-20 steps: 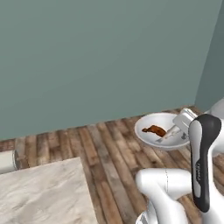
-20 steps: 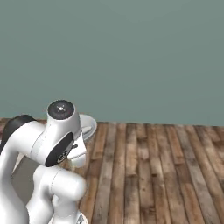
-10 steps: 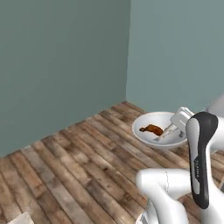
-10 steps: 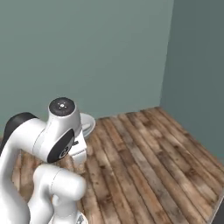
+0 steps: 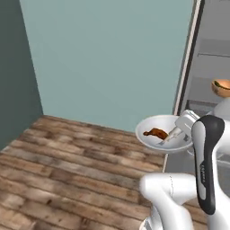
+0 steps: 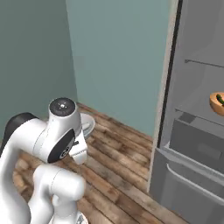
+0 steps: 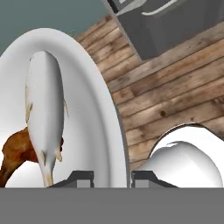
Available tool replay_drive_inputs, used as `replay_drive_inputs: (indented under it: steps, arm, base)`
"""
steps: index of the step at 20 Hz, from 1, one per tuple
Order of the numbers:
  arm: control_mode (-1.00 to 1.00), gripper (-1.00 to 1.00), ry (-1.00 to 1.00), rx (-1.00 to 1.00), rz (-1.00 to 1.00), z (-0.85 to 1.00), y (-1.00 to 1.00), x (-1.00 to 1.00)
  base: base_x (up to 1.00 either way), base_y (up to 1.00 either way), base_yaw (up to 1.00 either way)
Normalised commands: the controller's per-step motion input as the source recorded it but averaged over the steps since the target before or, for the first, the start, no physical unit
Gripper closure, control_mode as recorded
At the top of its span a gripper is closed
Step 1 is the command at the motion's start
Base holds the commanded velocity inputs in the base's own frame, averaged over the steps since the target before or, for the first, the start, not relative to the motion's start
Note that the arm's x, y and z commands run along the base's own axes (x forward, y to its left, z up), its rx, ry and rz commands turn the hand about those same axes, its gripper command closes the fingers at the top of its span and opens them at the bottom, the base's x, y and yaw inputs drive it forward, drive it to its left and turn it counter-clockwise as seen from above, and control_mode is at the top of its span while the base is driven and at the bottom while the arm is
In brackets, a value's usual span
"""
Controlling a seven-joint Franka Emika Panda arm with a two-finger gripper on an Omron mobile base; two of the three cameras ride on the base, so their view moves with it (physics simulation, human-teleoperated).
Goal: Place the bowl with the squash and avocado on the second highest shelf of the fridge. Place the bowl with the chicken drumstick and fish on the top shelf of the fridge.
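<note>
Inside the open fridge (image 6: 192, 144), the orange-tan bowl (image 5: 221, 87) with the squash (image 6: 219, 99) already rests on a grey shelf (image 6: 199, 117), so that half looks done. Left to do: the white bowl (image 5: 152, 139), carrying the chicken drumstick (image 5: 156, 133) and the fish (image 7: 43, 105), hangs over the wooden floor (image 5: 67, 157) some way from the fridge, its rim clamped between the fingers of the tool (image 7: 112, 177).

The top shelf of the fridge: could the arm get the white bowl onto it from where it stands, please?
No, the fridge is still out of reach, off to the right. The gripper clamps the white bowl's rim, the fridge stands open, and the top shelf looks bare; the orange bowl sits a level lower. It must still lift well higher.
</note>
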Motion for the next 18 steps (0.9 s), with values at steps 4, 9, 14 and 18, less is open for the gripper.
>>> replay_drive_inputs:
  steps: [4, 9, 14, 18]
  arm:
    - [1.00, 1.00, 0.00, 0.00, 0.00, 0.00, 0.00, 0.00]
    - [1.00, 1.00, 0.00, 0.00, 0.00, 0.00, 0.00, 0.00]
    - [1.00, 1.00, 0.00, 0.00, 0.00, 0.00, 0.00, 0.00]
    - [1.00, 1.00, 0.00, 0.00, 0.00, 0.00, 0.00, 0.00]
  base:
    - [0.55, -0.08, -0.68]
    - [0.82, -0.23, -0.52]
    - [1.00, -0.45, -0.28]
    - [0.95, -0.84, -0.23]
